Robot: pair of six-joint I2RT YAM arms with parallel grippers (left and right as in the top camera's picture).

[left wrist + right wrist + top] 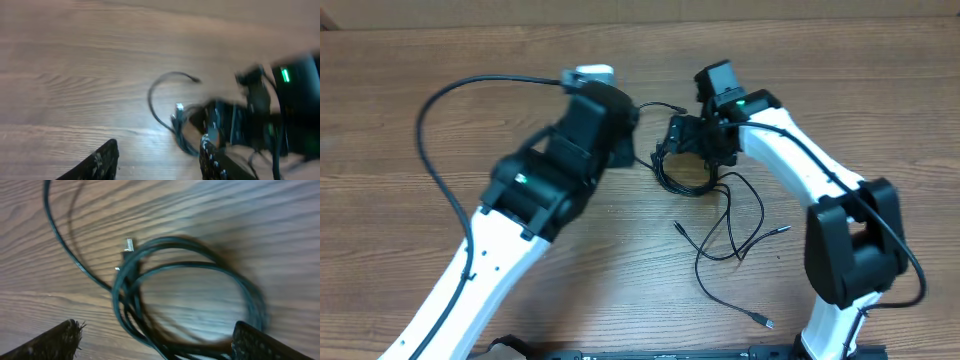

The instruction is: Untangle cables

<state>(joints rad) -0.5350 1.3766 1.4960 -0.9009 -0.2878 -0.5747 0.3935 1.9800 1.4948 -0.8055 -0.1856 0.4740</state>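
Brown wood with long grain lines is filling every view. It is the table [400, 60] I am working over, and no wall or room is showing past its edges.

The cables [685, 180] are lying a bit right of the middle, toward the far side. A tight coil [200, 265] is lying flat on the wood. Loose loops [735, 235] are running from it toward the near right and ending in a small plug [765, 322]. One thin strand [665, 105] is poking out on the far left side of the coil.

I am holding the right gripper [156, 332] right over the coil with its jaws spread wide, one finger on each side of the ring. It is holding nothing. I think it is sitting there so it can come down and pin the coil in place. A silver plug [128, 244] is showing at the coil's left edge.

The left gripper [159, 162] is hanging just left of the coil, with its jaws about half way apart. I am seeing no cord between them, though that view is blurry. I think it is waiting there because the thin strand and the silver plug are close by, and a loose end is the easy thing to pull.

The thick cord [430, 110] looping off the left arm is part of the robot, so I am leaving it alone.
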